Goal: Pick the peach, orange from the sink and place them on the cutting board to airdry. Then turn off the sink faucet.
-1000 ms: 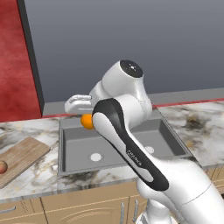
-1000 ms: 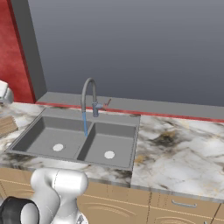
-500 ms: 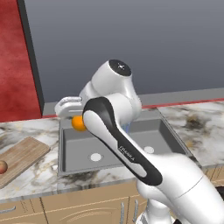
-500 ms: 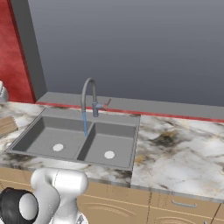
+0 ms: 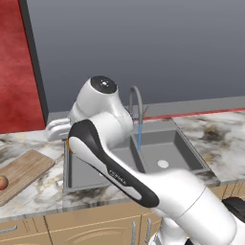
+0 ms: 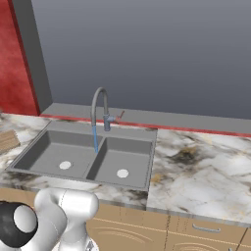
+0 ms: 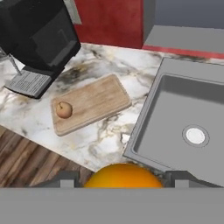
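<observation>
In the hand view my gripper (image 7: 121, 180) is shut on the bright orange (image 7: 122, 175), which sits between the two fingertips above the sink's left rim. The peach (image 7: 64, 110) lies on the wooden cutting board (image 7: 94, 105), on the counter left of the sink (image 7: 144, 127). From the left base view the hand (image 5: 56, 129) hovers over the sink's left edge, with a sliver of the orange (image 5: 70, 149) showing behind the arm. The peach (image 5: 2, 182) rests on the cutting board (image 5: 24, 170) there. A blue stream of water falls from the sink faucet (image 6: 100, 105) into the sink (image 6: 49, 157).
A black coffee machine (image 7: 37, 39) stands on the marble counter beyond the board. A red wall (image 5: 19, 67) borders the left side. My own arm (image 5: 119, 172) crosses over the left basin. A corner of the cutting board (image 6: 7, 139) shows at the right base view's left edge.
The arm has swung left with the orange in the gripper, from above the left basin to the sink's left edge. Peach and board have stayed put.
</observation>
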{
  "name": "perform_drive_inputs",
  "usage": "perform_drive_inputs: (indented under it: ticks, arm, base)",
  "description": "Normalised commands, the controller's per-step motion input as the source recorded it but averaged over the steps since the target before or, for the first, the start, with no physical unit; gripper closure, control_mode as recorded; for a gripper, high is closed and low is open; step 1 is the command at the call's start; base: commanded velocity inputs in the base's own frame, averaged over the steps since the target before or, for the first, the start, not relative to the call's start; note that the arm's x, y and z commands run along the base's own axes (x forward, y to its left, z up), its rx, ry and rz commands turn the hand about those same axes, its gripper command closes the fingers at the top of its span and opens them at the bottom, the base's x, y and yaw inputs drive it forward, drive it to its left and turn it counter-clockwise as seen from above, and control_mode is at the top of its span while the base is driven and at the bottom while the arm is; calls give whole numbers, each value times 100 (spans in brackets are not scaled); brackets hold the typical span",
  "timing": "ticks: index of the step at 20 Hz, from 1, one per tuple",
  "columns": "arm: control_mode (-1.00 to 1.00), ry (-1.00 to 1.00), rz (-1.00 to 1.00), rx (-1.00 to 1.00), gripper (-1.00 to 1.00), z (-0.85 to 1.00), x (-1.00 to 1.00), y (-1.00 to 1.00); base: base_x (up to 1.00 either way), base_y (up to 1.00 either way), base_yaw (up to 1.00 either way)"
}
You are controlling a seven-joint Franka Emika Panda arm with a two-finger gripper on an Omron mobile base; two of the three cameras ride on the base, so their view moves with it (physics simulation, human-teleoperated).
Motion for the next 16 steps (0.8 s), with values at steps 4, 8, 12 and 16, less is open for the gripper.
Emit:
perform_drive_inputs:
  ticks: [4,8,12,16]
  arm:
    - [-100,-9,0,-7,100,-9,6,17]
    - [-100,-1,0,0,100,0,22,14]
    - [-100,0,1,0,100,-2,20,16]
    - [-100,0,1,-2,100,-10,14,23]
  base:
    - [0,0,0]
    - [0,0,0]
    - [0,0,0]
    - [0,0,0]
